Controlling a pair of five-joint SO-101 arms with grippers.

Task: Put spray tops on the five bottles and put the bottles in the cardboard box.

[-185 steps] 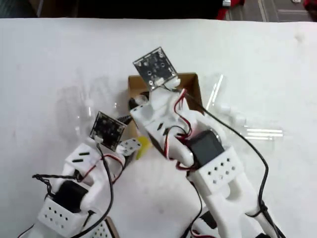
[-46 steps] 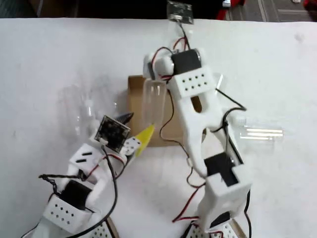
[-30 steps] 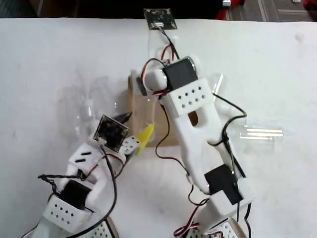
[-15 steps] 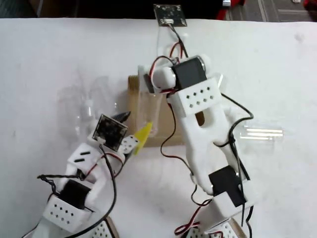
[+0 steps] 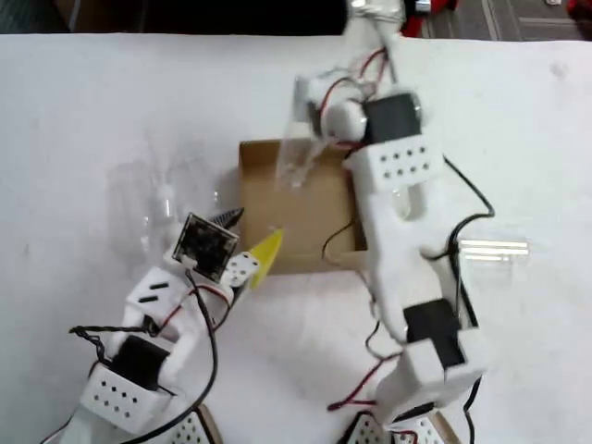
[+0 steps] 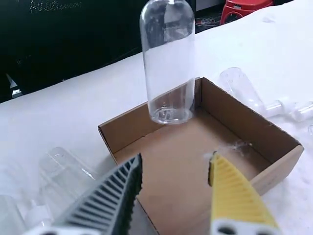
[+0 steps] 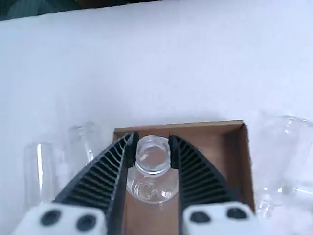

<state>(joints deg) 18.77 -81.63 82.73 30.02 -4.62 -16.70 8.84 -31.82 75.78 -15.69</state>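
A clear bottle with an open neck and no spray top hangs upright over the far left part of the cardboard box. My right gripper is shut on that bottle's neck, looking down past it into the box. In the high view the bottle dangles under the right arm above the box. My left gripper stands open and holds nothing, at the box's near left corner, with its yellow finger beside the box wall.
Clear bottles lie on the white table left of the box and right of it. Small white tops lie near the right-hand bottles. More bottles flank the box.
The right arm has swung right and towards the table's far side, carrying the bottle from the box's left side to its far left corner. The left arm has not moved.
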